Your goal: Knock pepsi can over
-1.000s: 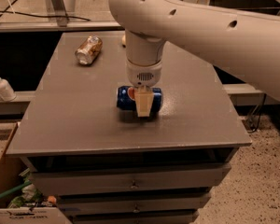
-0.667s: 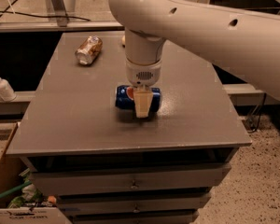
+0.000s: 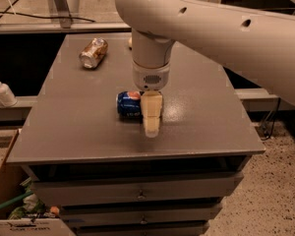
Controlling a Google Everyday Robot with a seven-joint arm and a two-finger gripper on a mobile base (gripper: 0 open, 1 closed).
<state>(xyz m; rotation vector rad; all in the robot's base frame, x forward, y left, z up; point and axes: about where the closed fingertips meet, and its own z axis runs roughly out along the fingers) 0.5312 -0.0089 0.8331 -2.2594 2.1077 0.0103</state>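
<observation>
Gripper [image 3: 151, 127] hangs low over the middle of the bench [image 3: 78, 132], nose down, around the pepsi can's right end. Clenched or released? Released.

Sweeping from the left: a pump bottle [image 3: 2, 90] sits beyond the left edge, white plastic, out of play. Up by the far left corner lies the gold can [image 3: 93, 53], flat on its side, shiny metal. Then the pepsi can [image 3: 129, 103], mid-bench and a touch toward the front edge, and it's down! It lies on its side, logo on top, a glossy blue aluminium cylinder that could easily roll.

A second ago blue showed on both sides of the gripper. Now it peeks out only on the left, so the can has shifted leftward relative to it. My read is that the knock is done and only lifting clear remains.

The bench top is flat matte grey. Rightmost, the arm [image 3: 211, 23], a smooth cream shell, runs off past the right edge.
</observation>
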